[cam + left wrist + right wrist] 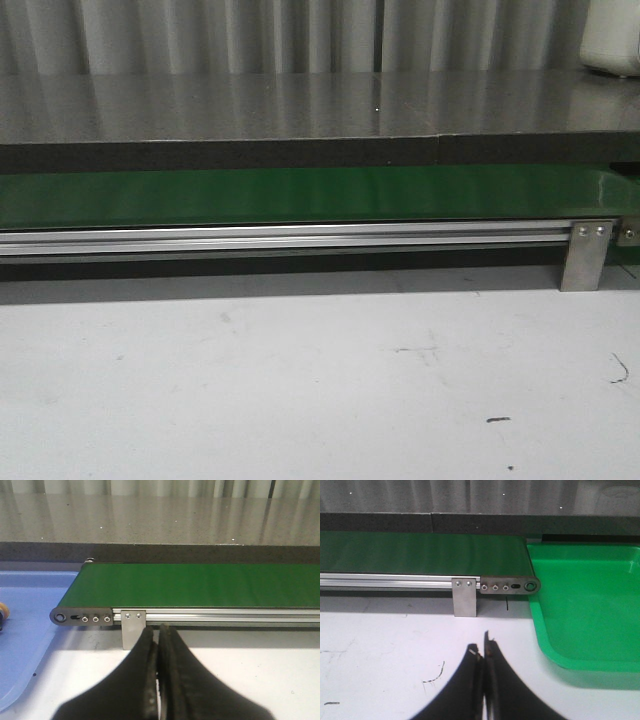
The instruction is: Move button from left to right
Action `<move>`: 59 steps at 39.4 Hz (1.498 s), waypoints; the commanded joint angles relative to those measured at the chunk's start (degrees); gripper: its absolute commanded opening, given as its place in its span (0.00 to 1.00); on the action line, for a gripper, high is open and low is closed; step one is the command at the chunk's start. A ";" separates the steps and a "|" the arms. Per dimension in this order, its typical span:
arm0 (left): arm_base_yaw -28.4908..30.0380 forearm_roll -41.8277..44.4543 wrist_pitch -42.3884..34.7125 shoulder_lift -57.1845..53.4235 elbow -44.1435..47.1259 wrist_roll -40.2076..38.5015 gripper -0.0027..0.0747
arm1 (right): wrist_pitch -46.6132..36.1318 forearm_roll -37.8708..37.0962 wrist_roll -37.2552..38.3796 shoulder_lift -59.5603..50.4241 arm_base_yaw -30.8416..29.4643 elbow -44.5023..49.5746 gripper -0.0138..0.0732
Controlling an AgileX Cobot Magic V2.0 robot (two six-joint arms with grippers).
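Only a sliver of an orange round thing over black (3, 613) shows, cut off by the frame edge in the left wrist view. It lies in the blue tray (30, 590) and looks like the button, though too little shows to be sure. My left gripper (159, 628) is shut and empty over the white table, in front of the conveyor's end. My right gripper (481, 647) is shut and empty over the white table, beside the green tray (590, 605). Neither gripper shows in the front view.
A green conveyor belt (300, 195) on an aluminium rail runs across the table between the two trays, with metal brackets (133, 630) (465, 597) (585, 255) at its ends. A dark raised counter (300, 110) lies behind it, with a white object (612, 40) at the far right.
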 commanded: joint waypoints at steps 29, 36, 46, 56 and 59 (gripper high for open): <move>0.08 -0.62 -4.85 -1.04 1.63 -0.64 0.01 | -4.33 -0.46 -0.68 -0.96 -0.27 -0.54 0.08; 0.08 -0.62 -5.41 -1.04 1.63 -0.64 0.01 | -4.33 -0.46 -0.68 -0.96 -0.27 -0.54 0.08; 0.08 -0.62 -11.57 -1.04 1.63 -0.64 0.01 | -7.85 -0.46 -0.68 -0.96 -0.22 -0.59 0.08; 0.08 -0.62 -28.25 -1.04 0.25 -0.64 0.01 | -14.94 -0.46 -0.68 -0.96 -0.22 -4.74 0.08; 0.08 -0.62 -26.42 -0.66 -4.27 -0.64 0.01 | -12.41 -0.46 -0.68 -0.76 -0.22 -10.12 0.08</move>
